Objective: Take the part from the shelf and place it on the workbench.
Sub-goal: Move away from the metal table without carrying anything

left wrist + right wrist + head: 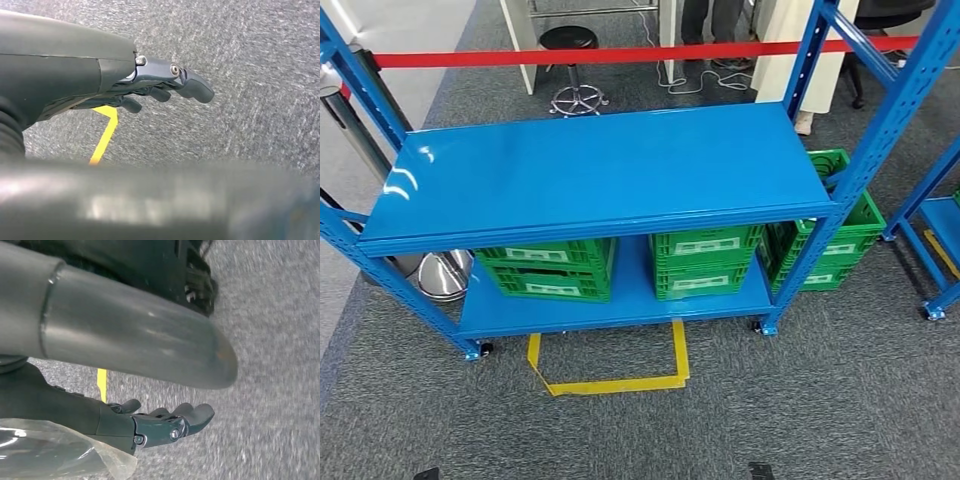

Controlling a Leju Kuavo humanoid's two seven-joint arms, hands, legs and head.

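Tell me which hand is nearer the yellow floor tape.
Left, probably: the left hand hangs right by the yellow tape corner; the right hand has it back behind its wrist.

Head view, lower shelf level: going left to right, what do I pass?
Shiny metal barrier-post base on the floor beside the shelf → left green crate stack → middle green crate stack → green crate stack at the rack's right end, its footing hidden behind the blue post.

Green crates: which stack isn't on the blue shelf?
The rightmost green crate stack, on the carpet past the blue shelf's right post; the other two stacks sit on its lower level.
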